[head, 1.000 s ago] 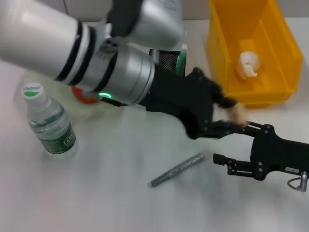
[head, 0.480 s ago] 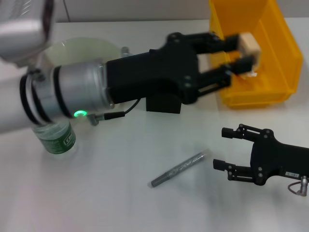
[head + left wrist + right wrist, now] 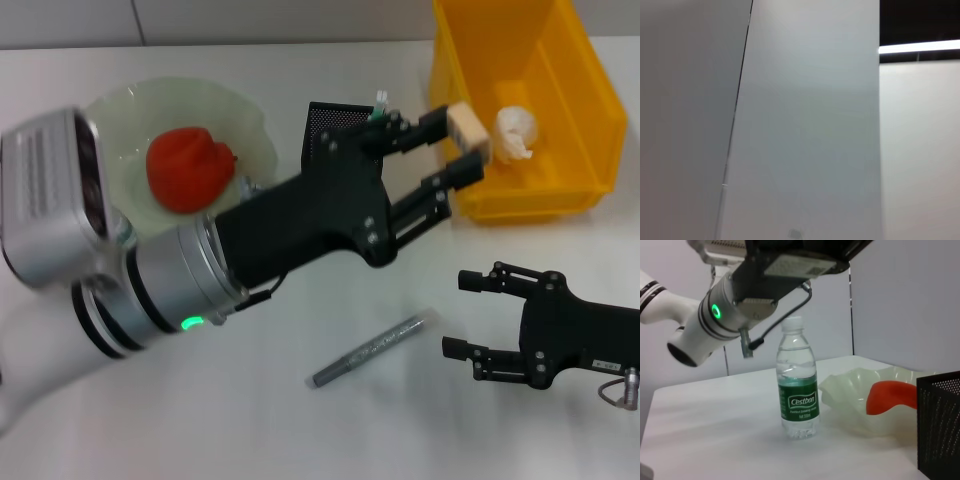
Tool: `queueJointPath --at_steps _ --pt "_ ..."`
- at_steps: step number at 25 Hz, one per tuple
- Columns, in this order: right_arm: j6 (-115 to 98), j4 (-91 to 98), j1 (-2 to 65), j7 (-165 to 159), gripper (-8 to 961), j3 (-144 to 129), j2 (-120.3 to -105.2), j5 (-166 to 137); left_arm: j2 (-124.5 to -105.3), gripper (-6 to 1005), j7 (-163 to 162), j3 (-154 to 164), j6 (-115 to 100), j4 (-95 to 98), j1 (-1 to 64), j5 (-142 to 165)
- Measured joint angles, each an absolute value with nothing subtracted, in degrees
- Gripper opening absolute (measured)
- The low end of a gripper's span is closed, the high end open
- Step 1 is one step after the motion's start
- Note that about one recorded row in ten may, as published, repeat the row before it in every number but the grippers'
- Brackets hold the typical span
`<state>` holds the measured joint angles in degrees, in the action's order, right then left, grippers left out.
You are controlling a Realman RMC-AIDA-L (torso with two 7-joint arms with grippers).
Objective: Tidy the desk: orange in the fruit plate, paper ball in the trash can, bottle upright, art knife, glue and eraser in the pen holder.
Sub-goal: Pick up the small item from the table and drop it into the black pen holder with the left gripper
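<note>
Left gripper (image 3: 455, 150), clamped on small beige block eraser (image 3: 466, 125), upper centre of frame; black mesh pen holder (image 3: 335, 124) just left. Right gripper (image 3: 478, 315) idle, jaws apart, lower right.

This is looking like a robot lab or test room staged as an office desk. A plain white tabletop (image 3: 200, 420) is carrying a black mesh pen holder (image 3: 335, 125), a yellow plastic bin (image 3: 520, 100) and a Cestbon water bottle (image 3: 798, 390). Bare grey partition walls (image 3: 900, 305) are standing behind it, though little else of the room is showing.
</note>
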<state>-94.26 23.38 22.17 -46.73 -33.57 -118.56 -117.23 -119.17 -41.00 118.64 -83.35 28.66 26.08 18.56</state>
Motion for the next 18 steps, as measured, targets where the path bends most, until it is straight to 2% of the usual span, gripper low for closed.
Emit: queueJointPath --at_steps 8,10,18 --pt "-94.3 23.4 22.5 -46.8 715 -33.6 -118.52 -118.3 -119.19 460 -26.7 132.4 -71.7 30.8 24.7 -0.7" --pt "-94.4 23.4 22.5 -46.7 715 -33.6 -118.57 -118.4 -119.17 463 -25.7 134.9 -61.6 32.8 25.6 -7.8" --pt "-94.4 23.4 22.5 -46.6 714 -33.6 -118.69 -118.4 -119.18 474 -25.7 134.7 -52.1 33.9 27.6 -12.8"
